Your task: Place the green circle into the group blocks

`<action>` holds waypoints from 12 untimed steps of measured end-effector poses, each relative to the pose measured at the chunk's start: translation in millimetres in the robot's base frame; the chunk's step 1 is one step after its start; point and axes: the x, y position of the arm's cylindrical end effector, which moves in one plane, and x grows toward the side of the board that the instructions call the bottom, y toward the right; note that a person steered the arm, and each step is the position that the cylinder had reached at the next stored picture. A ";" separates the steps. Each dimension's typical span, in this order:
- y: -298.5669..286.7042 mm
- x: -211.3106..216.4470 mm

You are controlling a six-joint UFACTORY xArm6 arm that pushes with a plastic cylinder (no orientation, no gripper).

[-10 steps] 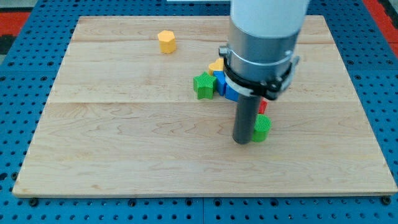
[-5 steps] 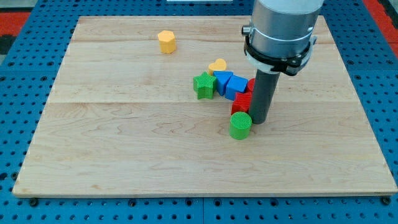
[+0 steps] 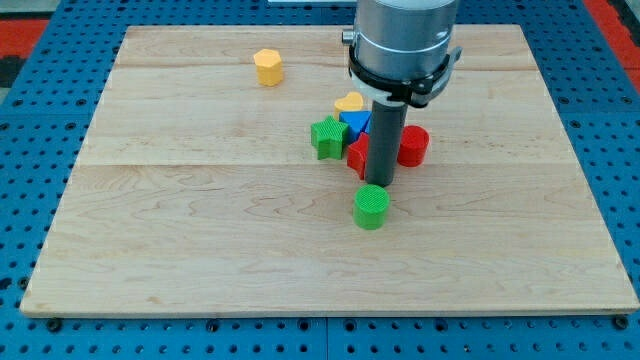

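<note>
The green circle point(image 3: 371, 207) lies on the wooden board point(image 3: 200, 220) just below the group. My tip point(image 3: 377, 182) stands right above it in the view, between it and the cluster. The group holds a green star point(image 3: 327, 137), a yellow heart point(image 3: 349, 103), a blue block point(image 3: 356, 122) partly hidden by the rod, a red block point(image 3: 357, 156) at the rod's left and a red cylinder point(image 3: 412, 146) at its right.
A yellow hexagon point(image 3: 267, 67) stands alone near the view's top left. The blue pegboard point(image 3: 30, 180) surrounds the board on all sides.
My tip has swung from the green circle's left, around to its right, and now stands above it. The green circle has shifted left and slightly down. A red cylinder now shows at the rod's right.
</note>
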 end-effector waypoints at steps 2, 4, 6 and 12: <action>37.9 51.3; 40.6 63.8; 25.0 79.6; -186.5 -82.6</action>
